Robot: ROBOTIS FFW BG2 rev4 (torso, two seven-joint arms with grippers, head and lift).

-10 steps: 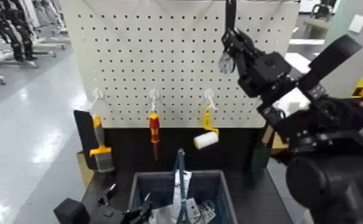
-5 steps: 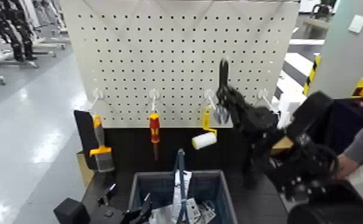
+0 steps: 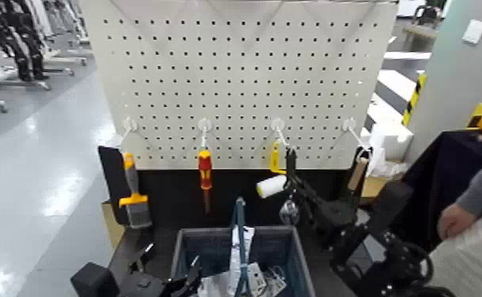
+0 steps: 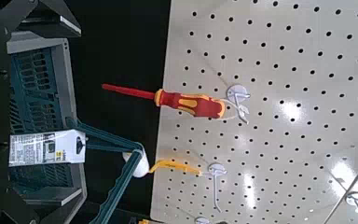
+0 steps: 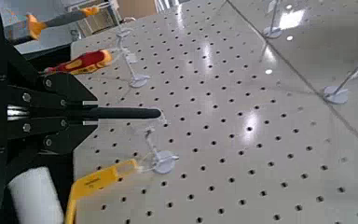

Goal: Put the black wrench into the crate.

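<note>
Holding black wrench (image 3: 290, 189) upright, right tool (image 3: 299, 199) sits just above crate (image 3: 284, 246); left tool unclear.

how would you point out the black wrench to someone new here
Find the white pegboard, then the blue-grey crate below it. The right gripper holds the black wrench upright above the crate's right end. Unlike the tools hanging beside it, it has no colour.
</note>
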